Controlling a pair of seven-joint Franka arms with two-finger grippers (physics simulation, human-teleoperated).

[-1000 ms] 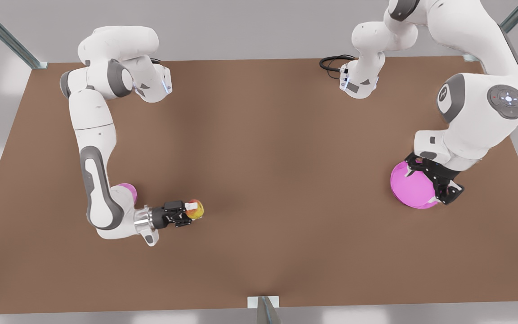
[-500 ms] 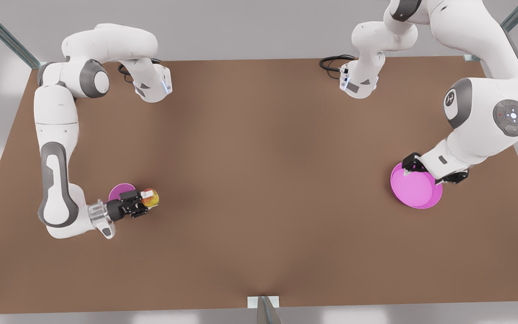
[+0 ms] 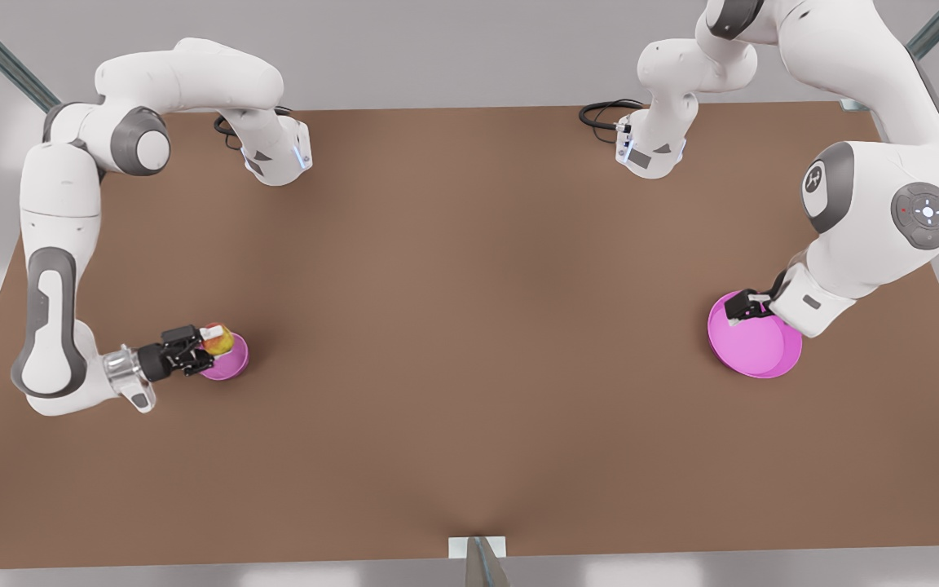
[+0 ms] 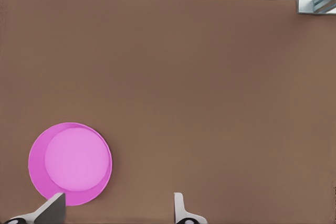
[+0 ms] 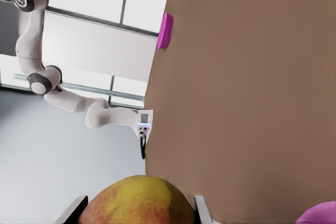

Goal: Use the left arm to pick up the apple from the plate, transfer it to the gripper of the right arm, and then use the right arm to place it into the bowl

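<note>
A brown table (image 3: 469, 326) is seen in the front view, with one white arm at each side. The right arm (image 3: 50, 310) is folded down at the front view's left. The left arm (image 3: 869, 204) waits at the front view's right, above the plate (image 3: 755, 346).

The plate is seen bare, and the left gripper (image 3: 742, 308) is poised over its rim. In the left wrist view its fingers (image 4: 179, 205) are spread wide with nothing between them.

The bowl (image 3: 229, 365) is stood well apart from the plate, just under the gripper of the right arm (image 3: 210, 337). The apple (image 3: 221, 342) is clamped between that gripper's whitish fingertips. In the right wrist view the apple (image 5: 139, 203) is seen pinched from both sides.

The placing step is judged to be in hand, with the handover done. The apple appears to be held over the bowl's rim nearest the arm, not over its middle. How high it is held cannot be told.

The step is best done if the apple is carried a little further, until it is centred over the bowl. It should then be lowered close to the bowl's floor before the fingers are parted. A release from the rim would risk a bounce or a roll onto the table.
</note>
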